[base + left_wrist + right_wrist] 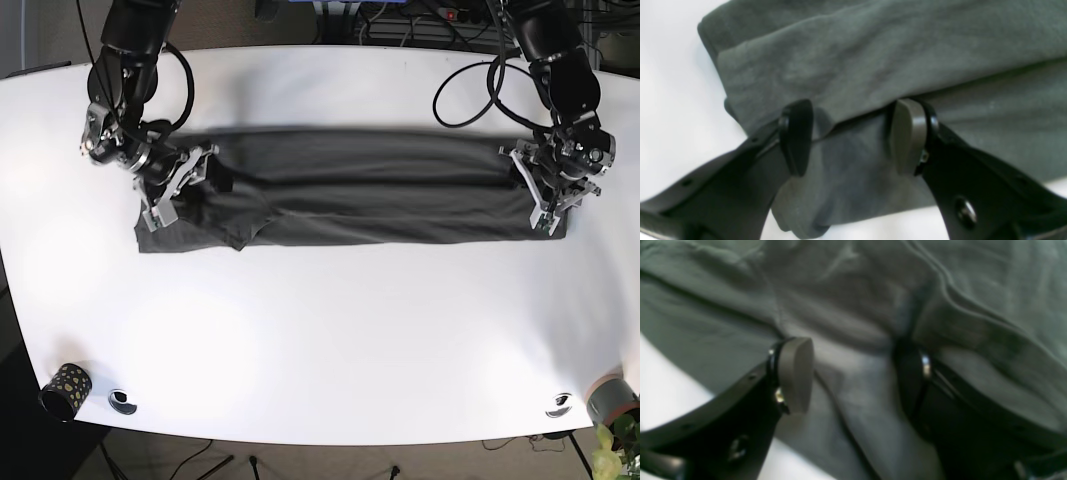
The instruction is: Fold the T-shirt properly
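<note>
Grey T-shirt (370, 200) between spread fingers (907, 133)

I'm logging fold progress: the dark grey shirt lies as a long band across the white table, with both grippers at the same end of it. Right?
Not quite. The base view shows the grippers at opposite ends of the shirt: the right gripper at that view's left end, the left gripper at its right end. The shirt does lie as a long band across the white table.

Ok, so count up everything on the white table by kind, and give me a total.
T-shirt: 1, dark grey, lying in a long band
Small dark cup with light dots: 1
Small round objects at the near edge: 2
Grey pot holding a plant: 1
Total: 5
</note>
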Tool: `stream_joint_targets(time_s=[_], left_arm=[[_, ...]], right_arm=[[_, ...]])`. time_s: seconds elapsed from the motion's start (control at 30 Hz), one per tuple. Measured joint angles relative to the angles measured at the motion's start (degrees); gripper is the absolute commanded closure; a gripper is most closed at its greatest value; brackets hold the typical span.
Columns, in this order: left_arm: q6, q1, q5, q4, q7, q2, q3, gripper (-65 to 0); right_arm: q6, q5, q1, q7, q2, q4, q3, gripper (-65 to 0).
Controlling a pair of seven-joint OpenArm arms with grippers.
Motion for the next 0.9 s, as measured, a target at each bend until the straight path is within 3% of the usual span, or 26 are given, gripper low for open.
stream_joint_targets(time_s=[0.13,0.23,0.27,0.37,0.5,0.63,0.9], left_arm=[[-0.09,-2.14,0.83,-0.15,1.66,1.55,-0.02,-34.9],[-0.17,-2.58,0.24,2.99,5.99,2.05,-0.07,-35.0],[-0.17,-2.64,-0.55,4.42,8.0,2.01,-0.52,-35.0],[-0.15,-3.1,-8.68,7.13,9.6,1.79,-6.16,-35.4],[0.07,-3.8,-15.37,7.3,12.17,1.14,-13.92,-44.6],[0.09,-5.25,-17.64,5.07,15.89,1.29,-18.01,-48.6],[0.07,-9.2,-19.04,-5.53,15.87,-0.5,-22.51,-48.6]], right_arm=[[-0.63,-1.68,2.47,-0.81,2.21,-1.05,0.24,-37.1],[-0.81,-1.95,2.95,-1.42,2.47,-1.14,0.17,-37.1],[-0.81,-1.95,3.13,-1.49,2.43,-1.14,0.11,-37.1],[-1.01,-2.6,3.54,-1.77,2.14,-1.16,-0.07,-37.1],[-1.01,-2.49,3.28,-1.55,1.99,-1.16,0.02,-37.1],[-1.09,-2.03,2.47,-1.01,1.84,-1.07,0.02,-37.1],[-1.03,-1.44,1.9,-0.24,1.84,-1.03,0.2,-37.1]])
